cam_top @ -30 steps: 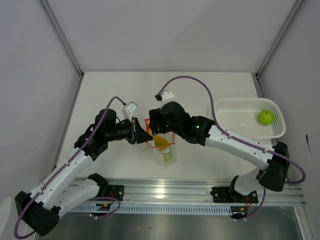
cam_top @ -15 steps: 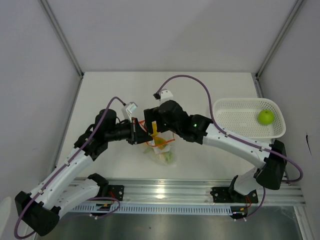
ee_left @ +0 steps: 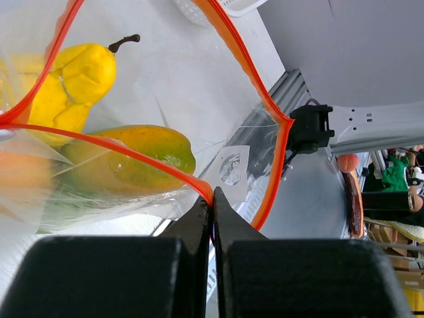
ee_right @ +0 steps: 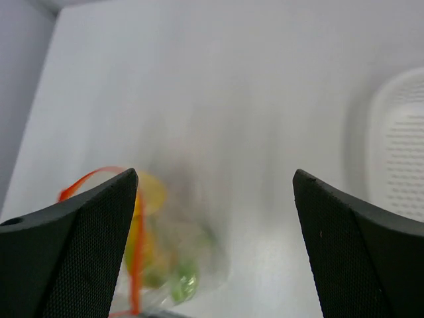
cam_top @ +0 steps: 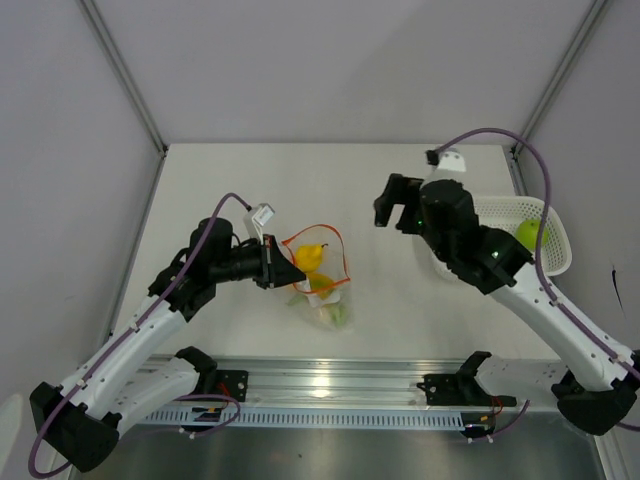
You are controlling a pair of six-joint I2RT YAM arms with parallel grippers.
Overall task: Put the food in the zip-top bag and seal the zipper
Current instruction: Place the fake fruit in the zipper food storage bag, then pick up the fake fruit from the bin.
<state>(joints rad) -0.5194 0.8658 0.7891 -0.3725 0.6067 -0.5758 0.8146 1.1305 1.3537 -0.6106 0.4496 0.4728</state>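
Observation:
The clear zip-top bag [cam_top: 322, 285] lies near the table's front middle, its orange-red zipper [cam_top: 340, 250] held open in a loop. Inside it are a yellow pear [ee_left: 76, 76], a yellow-green mango [ee_left: 126, 159] and a leafy vegetable [cam_top: 335, 313]. My left gripper [cam_top: 281, 271] is shut on the zipper strip [ee_left: 199, 189] at the bag's left rim. My right gripper [cam_top: 392, 210] is open and empty, in the air to the right of the bag. A green apple [cam_top: 530, 234] lies in the white basket [cam_top: 480, 225].
The white mesh basket stands at the right edge of the table, partly behind my right arm. An aluminium rail [cam_top: 350, 380] runs along the near edge. Grey walls close in the table at the back and sides.
My right gripper has left the bag's mouth and swung up and to the right, empty. The yellow pear now lies inside the bag. My left gripper has kept its hold on the zipper.

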